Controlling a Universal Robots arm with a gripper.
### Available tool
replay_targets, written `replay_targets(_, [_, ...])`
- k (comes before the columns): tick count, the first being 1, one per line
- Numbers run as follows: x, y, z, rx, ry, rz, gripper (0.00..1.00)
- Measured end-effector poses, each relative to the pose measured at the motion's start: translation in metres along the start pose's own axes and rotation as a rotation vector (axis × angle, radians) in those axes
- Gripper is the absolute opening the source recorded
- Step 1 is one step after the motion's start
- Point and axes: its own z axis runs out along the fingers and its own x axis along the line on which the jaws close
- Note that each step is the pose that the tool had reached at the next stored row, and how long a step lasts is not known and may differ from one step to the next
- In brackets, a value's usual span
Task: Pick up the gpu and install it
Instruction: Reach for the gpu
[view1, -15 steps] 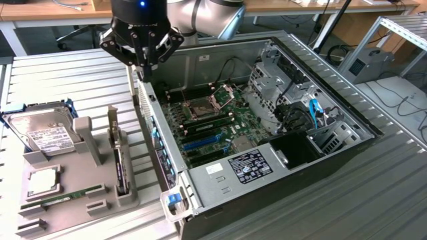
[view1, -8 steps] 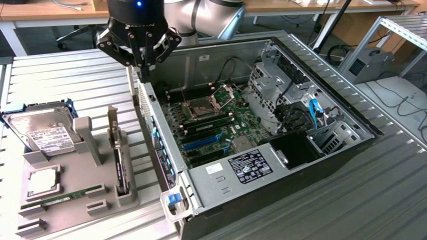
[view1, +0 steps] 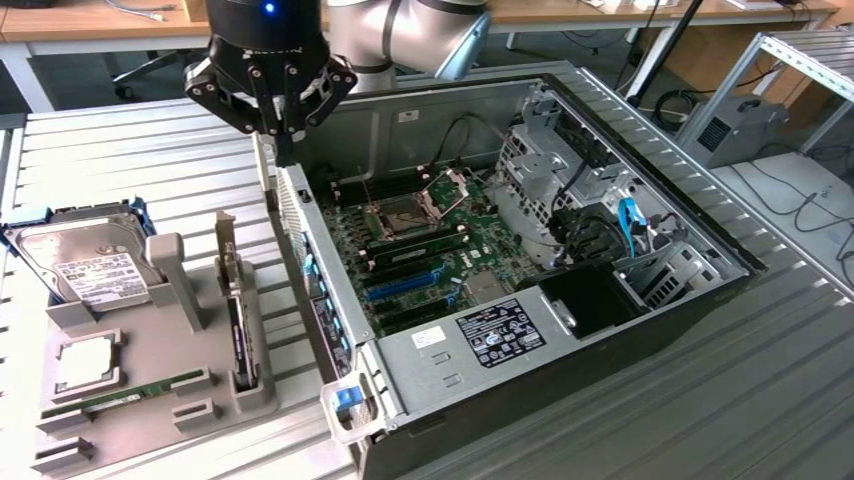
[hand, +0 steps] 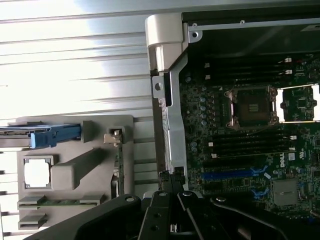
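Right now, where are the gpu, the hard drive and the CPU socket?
gpu (view1: 240, 330): exterior view, upper edge of the card standing in its holder.
hard drive (view1: 91, 272): exterior view, white label.
CPU socket (view1: 399, 215): exterior view, socket centre.

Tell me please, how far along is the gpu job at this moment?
Done: nothing yet. The gpu stands on edge in the grey holder beside the computer case. In hand: nothing. The gripper is shut and hangs above the case wall nearest the holder, apart from the card. Left: both the pickup and the install. The blue slot on the motherboard is bare.
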Motion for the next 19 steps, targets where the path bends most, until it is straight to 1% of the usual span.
replay_targets(19, [0.0083, -0.0006, -0.0002, 0.0, 0.0, 0.0, 0.11])
